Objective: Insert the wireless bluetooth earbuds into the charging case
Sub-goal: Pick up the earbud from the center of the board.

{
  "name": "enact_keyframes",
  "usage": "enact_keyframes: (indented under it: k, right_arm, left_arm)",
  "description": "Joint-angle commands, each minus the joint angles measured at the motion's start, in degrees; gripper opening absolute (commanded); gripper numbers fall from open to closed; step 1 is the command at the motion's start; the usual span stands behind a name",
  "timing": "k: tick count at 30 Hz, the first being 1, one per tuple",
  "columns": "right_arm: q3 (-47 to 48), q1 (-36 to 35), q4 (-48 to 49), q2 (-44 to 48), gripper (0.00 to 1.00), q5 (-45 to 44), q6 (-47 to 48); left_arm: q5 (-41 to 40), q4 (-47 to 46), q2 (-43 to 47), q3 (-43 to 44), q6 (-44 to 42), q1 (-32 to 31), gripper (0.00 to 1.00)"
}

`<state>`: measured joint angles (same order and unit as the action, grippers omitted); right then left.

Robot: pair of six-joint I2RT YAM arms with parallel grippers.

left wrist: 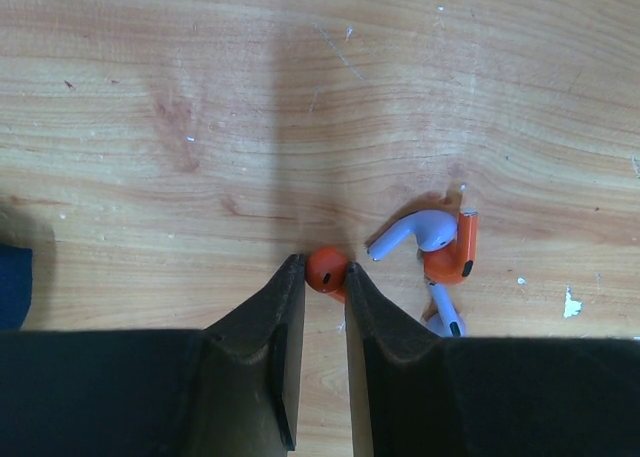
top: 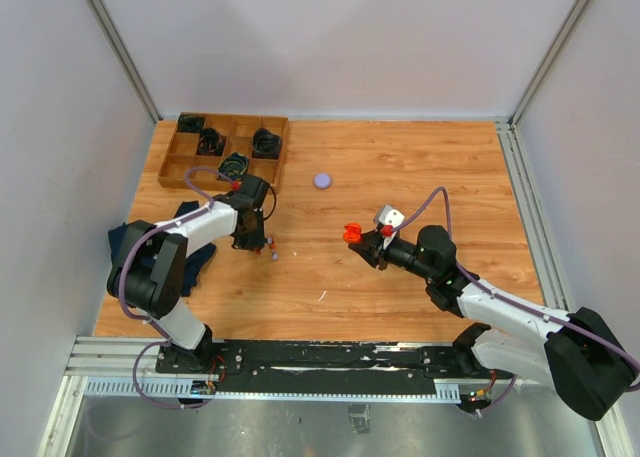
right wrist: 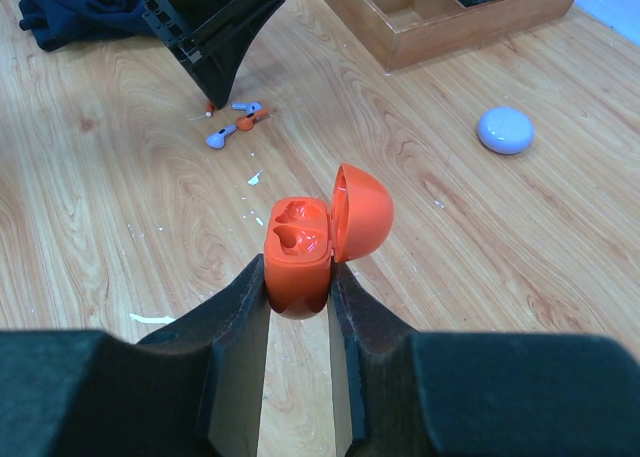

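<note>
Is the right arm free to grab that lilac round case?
Probably not: nothing blocks the way, but the right gripper is shut on the open orange case, so the lilac case must wait.

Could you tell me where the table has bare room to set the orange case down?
Bare: the far right of the table, between the purple case and the right rail, and its near middle by the edge. Crowded: around the left gripper, shut on an orange earbud, beside loose earbuds, blue cloth and tray. The right gripper holds the orange case.
</note>
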<state>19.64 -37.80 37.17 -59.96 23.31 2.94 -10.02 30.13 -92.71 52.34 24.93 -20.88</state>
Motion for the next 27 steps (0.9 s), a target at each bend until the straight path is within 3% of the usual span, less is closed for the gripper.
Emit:
enact_keyframes:
  k: [1, 13, 20, 27]
  right_arm:
    - [0.33, 0.48, 0.72, 0.66, 0.1, -0.48, 0.82]
    - [-0.8, -1.1, 3.62, 2.42, 0.1, -0.57, 2.82]
    - [-1.65, -2.53, 6.25, 2.98, 0.1, -1.44, 5.02]
    - [-1.27, -3.22, 8.26, 3.42, 0.1, -0.25, 4.91]
  left_arm:
    - [-1.49, 1.04, 1.02, -0.7, 0.31, -1.37, 0.22]
    - [-6.81, 0.59, 15.14, -0.64, 1.71, -6.63, 0.2]
    - [-13.34, -2.42, 24.02, 0.35, 1.13, -14.8, 0.19]
    - [-17.74, -12.63, 31.47, -2.27, -4.56, -23.49, 0.19]
